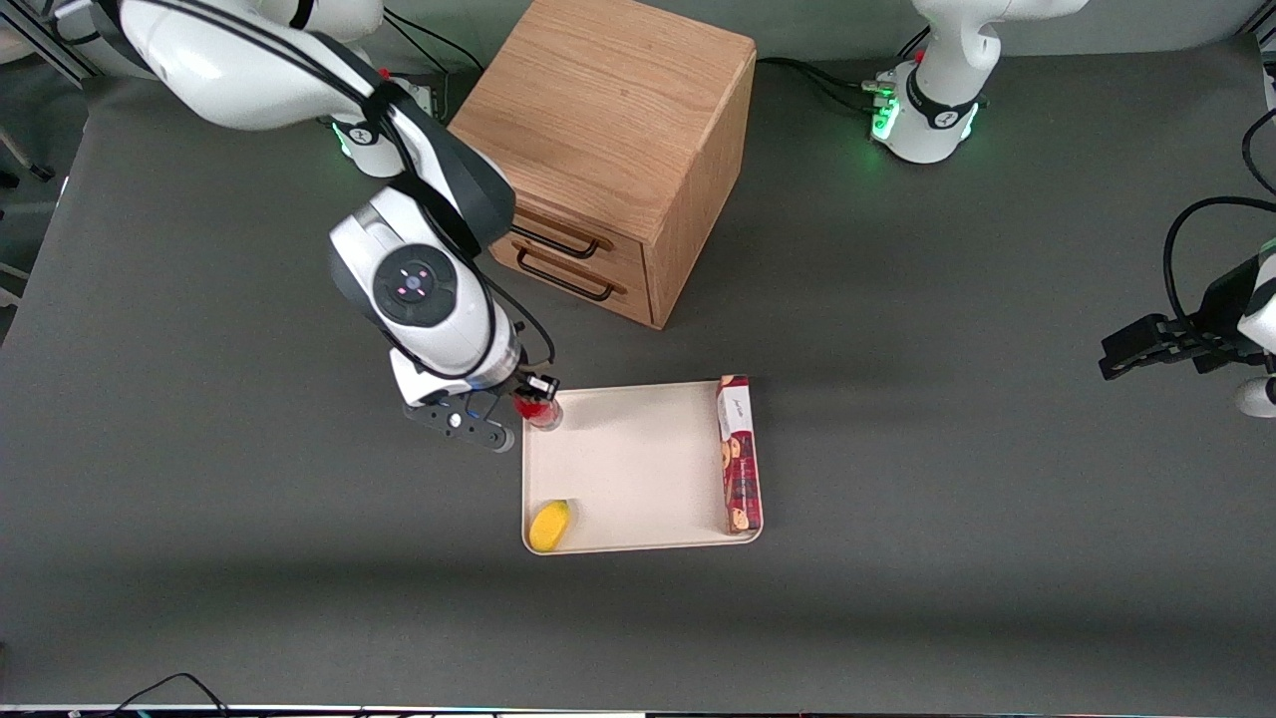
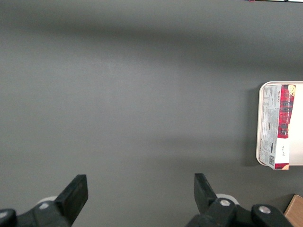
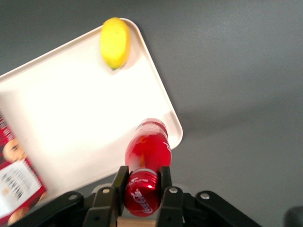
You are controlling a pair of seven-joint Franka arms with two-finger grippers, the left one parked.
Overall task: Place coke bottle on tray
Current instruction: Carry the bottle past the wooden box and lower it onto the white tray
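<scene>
Red coke bottle (image 3: 147,156) hangs clamped in the downward-pointing claw (image 3: 142,182) over tray (image 3: 71,123) corner.

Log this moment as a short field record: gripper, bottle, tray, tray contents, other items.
gripper: the right arm's gripper is over the tray's corner nearest the drawer cabinet, fingers shut on the bottle's cap end
coke bottle: held upright, base over that tray corner; whether it touches the tray cannot be told
tray: cream-white, flat on the table
tray contents: yellow fruit in the corner nearest the front camera; red biscuit box along the edge toward the parked arm
other: wooden drawer cabinet farther from the front camera than the tray
</scene>
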